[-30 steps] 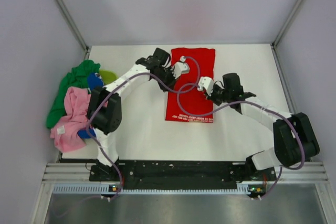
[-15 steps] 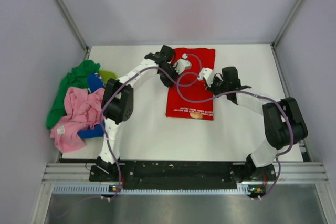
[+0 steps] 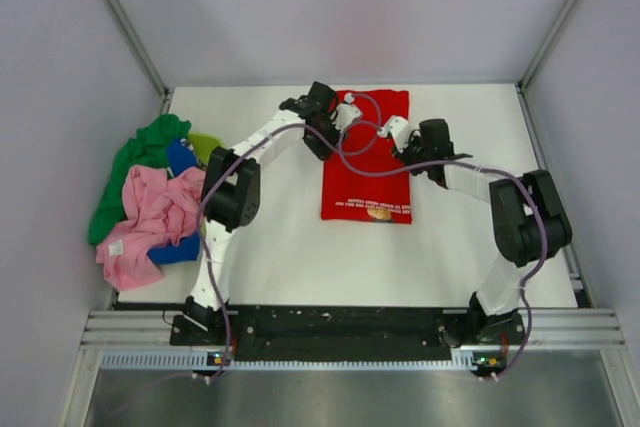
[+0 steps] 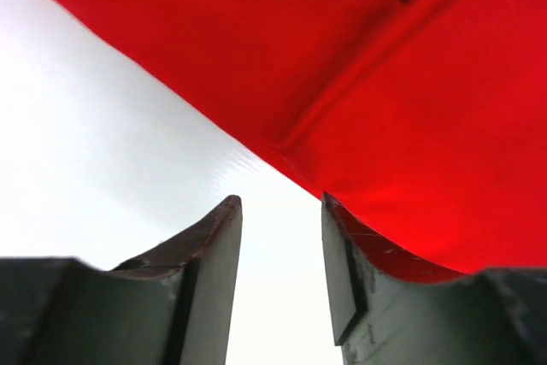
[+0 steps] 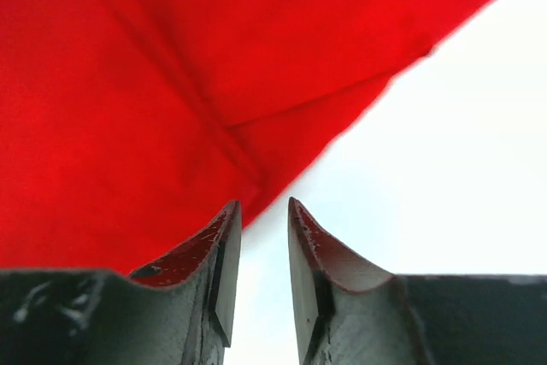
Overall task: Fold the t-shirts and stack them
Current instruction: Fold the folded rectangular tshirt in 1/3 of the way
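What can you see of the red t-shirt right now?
The red t-shirt looks like soft, bright red cloth, folded into a tall rectangle lying flat on the white table, at its far centre. Pale lettering and a small tan print show by its near edge. Creases cross it in both wrist views. The left gripper sits at its left edge, the right gripper at its right edge, fingers apart with no cloth seen between them.

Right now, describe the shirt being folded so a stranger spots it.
On the white table, toward its far middle, lies a red shirt, flat in a neat rectangle. The other shirts, pink, green and blue, are crumpled in a heap at the left edge.
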Robot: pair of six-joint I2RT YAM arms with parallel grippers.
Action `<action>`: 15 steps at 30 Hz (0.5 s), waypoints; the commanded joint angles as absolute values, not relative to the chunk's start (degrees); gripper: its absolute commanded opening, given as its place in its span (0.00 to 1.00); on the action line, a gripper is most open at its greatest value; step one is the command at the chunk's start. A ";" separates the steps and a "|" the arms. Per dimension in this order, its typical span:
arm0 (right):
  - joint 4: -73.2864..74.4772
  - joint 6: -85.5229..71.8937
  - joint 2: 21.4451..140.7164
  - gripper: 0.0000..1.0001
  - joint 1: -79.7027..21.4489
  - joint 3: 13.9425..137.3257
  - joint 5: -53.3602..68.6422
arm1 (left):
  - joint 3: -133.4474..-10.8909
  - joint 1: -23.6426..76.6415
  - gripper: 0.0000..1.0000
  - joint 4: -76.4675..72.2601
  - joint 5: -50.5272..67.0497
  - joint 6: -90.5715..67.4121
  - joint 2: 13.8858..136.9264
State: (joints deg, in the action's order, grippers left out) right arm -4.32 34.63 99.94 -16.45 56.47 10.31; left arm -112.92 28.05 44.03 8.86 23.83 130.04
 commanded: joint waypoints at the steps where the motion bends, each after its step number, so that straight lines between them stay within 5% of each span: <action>1: -5.19 29.98 99.59 0.31 -13.45 61.78 3.60 | -121.36 26.11 0.50 41.66 2.82 22.94 130.26; 6: -0.80 32.94 88.71 0.42 -13.18 57.76 13.76 | -117.36 25.40 0.50 42.80 9.80 28.19 122.28; 10: 2.37 47.17 76.93 0.56 -15.02 46.96 27.14 | -100.68 28.37 0.51 42.54 26.69 41.88 110.77; 15: 10.52 56.06 67.86 0.62 -18.36 39.73 27.60 | -84.22 35.15 0.54 42.36 27.51 52.63 102.84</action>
State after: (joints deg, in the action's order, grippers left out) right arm 1.80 45.54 72.12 -15.73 43.51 22.52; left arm -92.38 29.36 42.02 20.29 40.80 108.18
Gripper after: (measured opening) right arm 0.609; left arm 0.528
